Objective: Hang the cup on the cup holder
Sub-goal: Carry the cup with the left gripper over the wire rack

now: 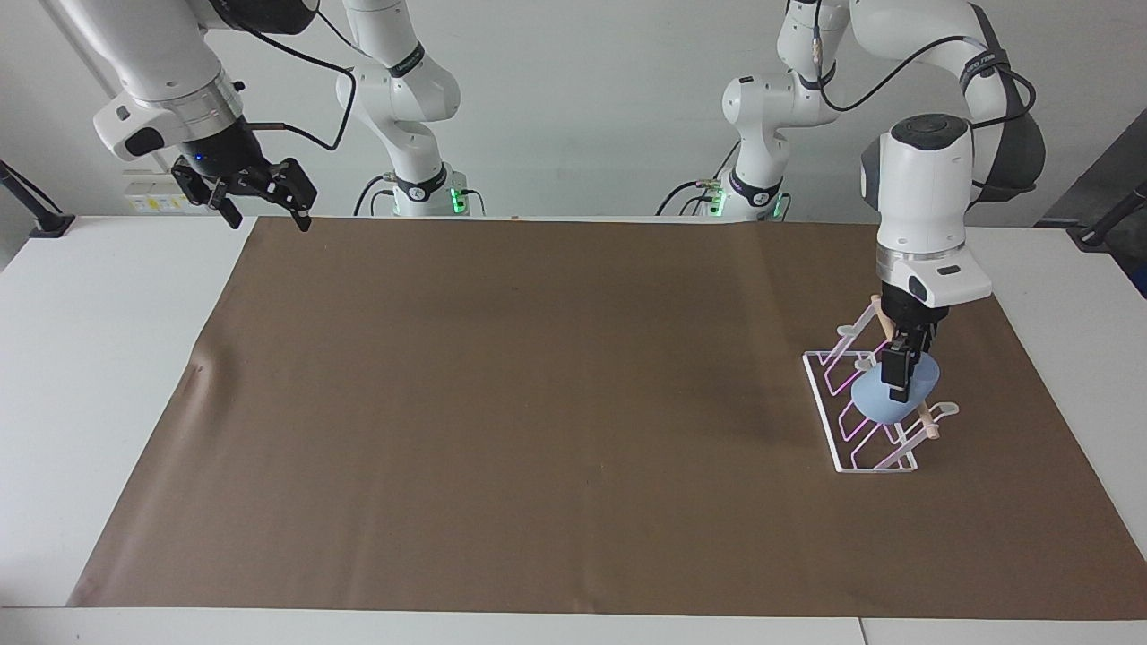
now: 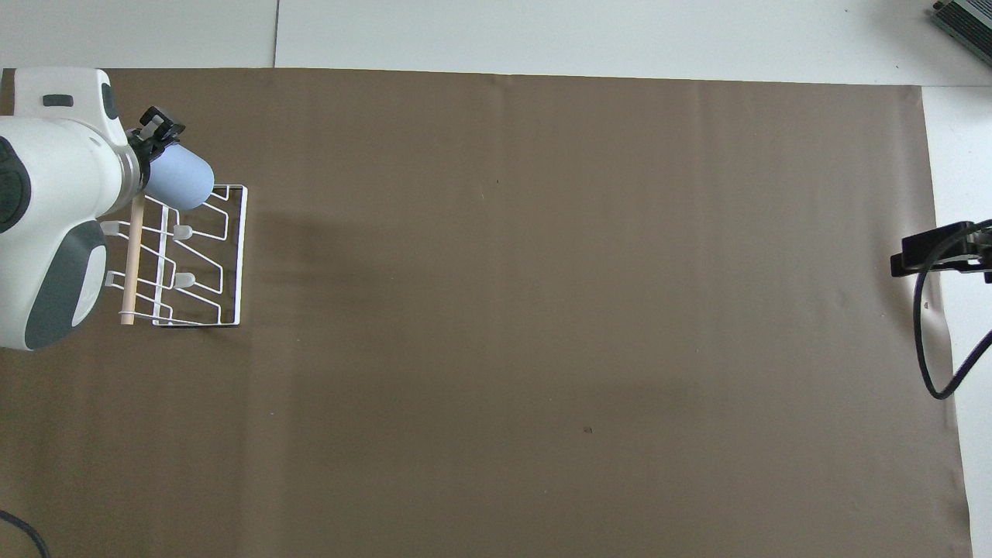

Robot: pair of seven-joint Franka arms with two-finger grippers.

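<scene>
1. Around your work area you have little else: a brown mat point(image 1: 538, 403) covers most of the white table point(image 1: 99, 358), and nothing lies between the two arms on it.
2. Your cup holder point(image 1: 874, 408) stands on the mat toward the left arm's end of the table; its white wire prongs and its wooden dowel point(image 2: 136, 256) crowd the space right under the left gripper point(image 1: 896, 387).
3. Your left gripper is clenched on the cup point(image 1: 883, 399), gripping its rim, and it hangs low over the cup holder.
4. You see the cup tilted, its narrower base pointing away from the robots, held at the holder's end farther from the robots; whether it rests on a prong you cannot tell.
5. Your right gripper point(image 1: 260, 210) waits with fingers released, up over the mat's edge at the right arm's end, holding nothing.
6. The room shows a plain pale wall, with cables point(image 1: 305, 63) looping along the arms.
7. The cup is matte light blue and tapered; the mat is smooth with faint creases; the holder is thin wire on a rectangular frame.
</scene>
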